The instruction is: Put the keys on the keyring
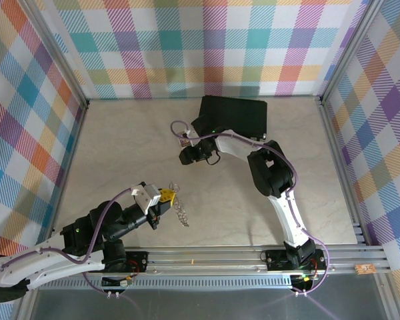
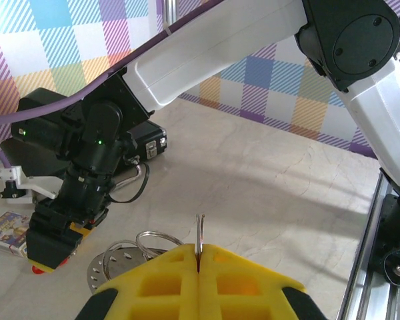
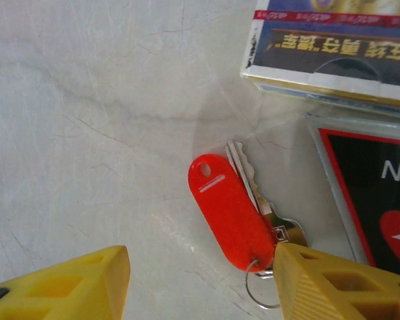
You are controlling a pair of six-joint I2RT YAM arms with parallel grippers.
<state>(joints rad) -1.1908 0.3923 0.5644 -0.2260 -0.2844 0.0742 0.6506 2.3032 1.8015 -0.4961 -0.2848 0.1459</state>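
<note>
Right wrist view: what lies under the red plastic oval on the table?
Under the red plastic oval lies a silver key: toothed blade and part of its head show along the oval's right edge. The rest of the key is covered.

1. The key (image 3: 249,175) is small and silvery with a toothed blade. It lies flat on the pale bench (image 3: 87,100), slanted.
2. A bright red oval plastic tag (image 3: 228,212) lies alongside the key and overlaps its blade. The tag has a small hole and a slot at its free end, and a thin wire loop (image 3: 257,295) joins it to the key's head.
3. Key and tag sit between the spread fingers of the right pincer (image 3: 200,257), hard against the right-hand one.
4. The keyring (image 1: 180,212) is grey metal hung with small silvery pieces. It hangs above the bench, with one thin edge upright and pinched in the closed left pincer (image 2: 199,257).
</note>
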